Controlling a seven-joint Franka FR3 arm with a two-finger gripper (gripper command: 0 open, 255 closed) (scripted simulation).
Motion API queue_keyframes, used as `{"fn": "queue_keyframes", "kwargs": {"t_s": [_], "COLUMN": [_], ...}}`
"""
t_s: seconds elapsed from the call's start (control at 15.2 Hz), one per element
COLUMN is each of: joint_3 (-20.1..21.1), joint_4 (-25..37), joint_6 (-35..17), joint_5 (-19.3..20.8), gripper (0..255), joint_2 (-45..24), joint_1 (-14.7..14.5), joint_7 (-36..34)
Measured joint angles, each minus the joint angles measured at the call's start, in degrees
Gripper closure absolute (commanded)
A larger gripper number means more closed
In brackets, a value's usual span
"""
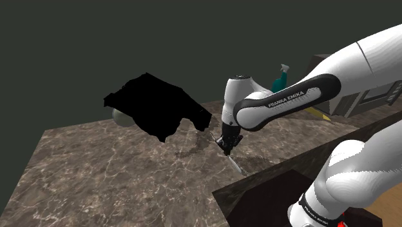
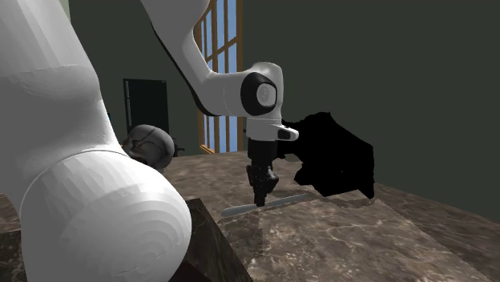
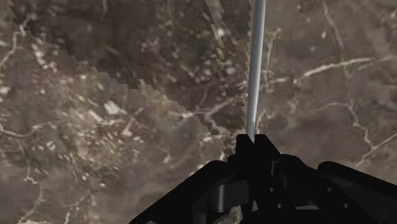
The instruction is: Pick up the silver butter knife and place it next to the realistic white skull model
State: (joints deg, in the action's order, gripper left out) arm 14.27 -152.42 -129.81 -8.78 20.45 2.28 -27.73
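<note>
Hand (image 3: 254, 144) closed on the knife (image 3: 256, 63), gripping it. In the wrist view the thin silver blade runs straight out from between the fingers over brown marbled stone. In the second exterior view the knife (image 2: 264, 203) sits roughly level, at or barely above the tabletop (image 2: 360, 240); cannot tell whether it is clear of the surface. Location: close to the tabletop edge nearest the stand. Skull (image 1: 118, 118) is well apart, toward the far edge at the shoulder view's left, and half hidden behind a black mass (image 1: 161, 106) on the tabletop. Risks, as judged: the fingers pinch a thin, smooth strip at one narrow spot, so the long free end may swivel or droop between them on the lift. A slack pinch could let the knife slip out altogether. If the free end drags on the stone, it may be levered loose. A low carry toward the skull could clip the black mass. The jutting blade could knock the skull on arrival. A release from height would let the knife bounce or skid away from its spot.
</note>
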Motion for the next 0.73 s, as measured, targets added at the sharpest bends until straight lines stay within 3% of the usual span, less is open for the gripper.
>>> {"fn": "queue_keyframes", "kwargs": {"t_s": [0.73], "joint_3": [-0.87], "joint_4": [4.34], "joint_6": [9.01], "joint_5": [0.16], "gripper": [255], "joint_2": [4.73], "joint_1": [-0.07], "joint_7": [-0.01]}}
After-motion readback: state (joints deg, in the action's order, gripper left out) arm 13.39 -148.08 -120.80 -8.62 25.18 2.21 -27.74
